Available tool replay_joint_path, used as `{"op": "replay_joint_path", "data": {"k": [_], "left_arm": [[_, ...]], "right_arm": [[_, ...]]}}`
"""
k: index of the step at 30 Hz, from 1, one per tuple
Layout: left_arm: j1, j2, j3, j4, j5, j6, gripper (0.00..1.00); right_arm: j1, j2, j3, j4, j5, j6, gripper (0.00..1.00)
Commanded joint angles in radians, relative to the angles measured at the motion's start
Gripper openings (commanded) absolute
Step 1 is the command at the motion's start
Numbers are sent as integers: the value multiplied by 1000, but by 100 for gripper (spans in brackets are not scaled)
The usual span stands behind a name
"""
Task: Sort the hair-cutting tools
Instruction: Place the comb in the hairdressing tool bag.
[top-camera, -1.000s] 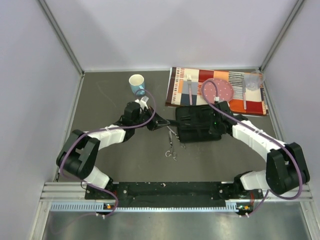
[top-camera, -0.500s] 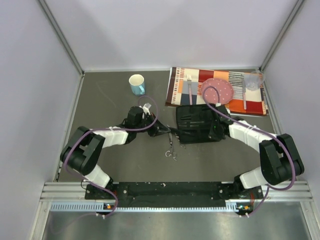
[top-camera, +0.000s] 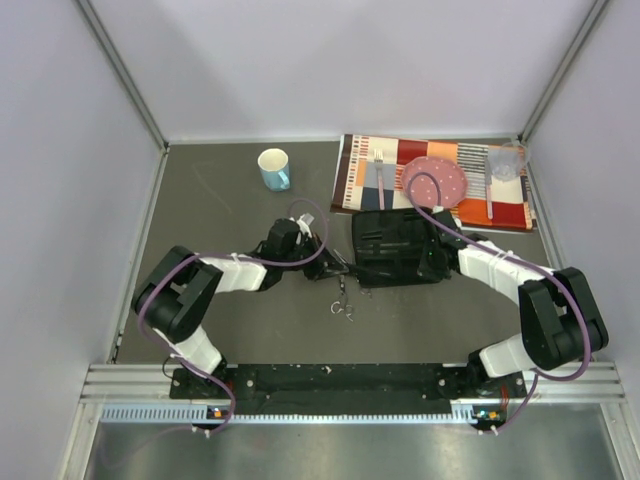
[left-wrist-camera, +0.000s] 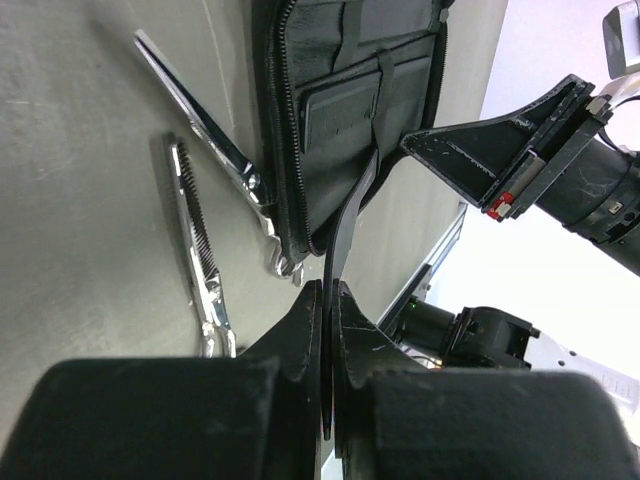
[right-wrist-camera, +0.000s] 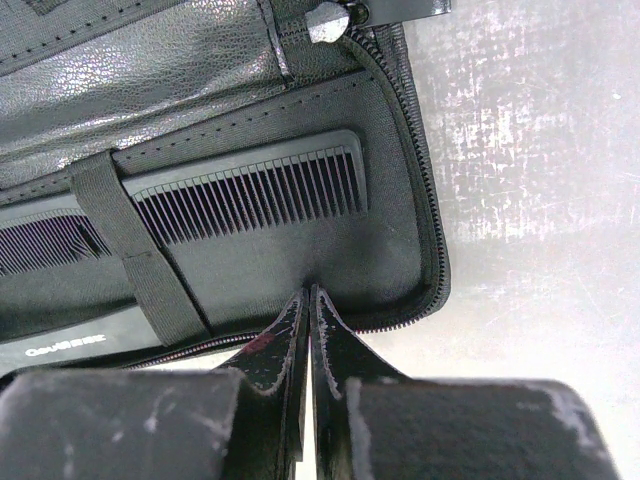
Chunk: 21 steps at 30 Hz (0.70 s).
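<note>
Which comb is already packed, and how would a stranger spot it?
Find the open black zip case in the middle of the table, next to the striped placemat. Inside, a flat black comb lies under an elastic strap. Unlike the silver scissors lying outside, it is black and strapped in.

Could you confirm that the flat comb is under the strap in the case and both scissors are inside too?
Not quite: the flat comb is under the strap in the case, but both scissors lie on the table beside it, as the left wrist view shows.
</note>
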Motion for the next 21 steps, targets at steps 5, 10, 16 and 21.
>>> {"op": "replay_joint_path", "data": {"k": [5, 10, 16, 21], "left_arm": [[-73, 23, -34, 153, -145, -77, 0], [-107, 73, 34, 136, -128, -72, 0], [-137, 168, 101, 116, -123, -72, 0], [-139, 190, 126, 67, -135, -67, 0]], "right_arm": [[-3, 40, -60, 73, -46, 28, 0], [-2, 37, -61, 77, -52, 27, 0], [-5, 9, -37, 69, -52, 17, 1], [-2, -20, 16, 41, -17, 7, 12]]}}
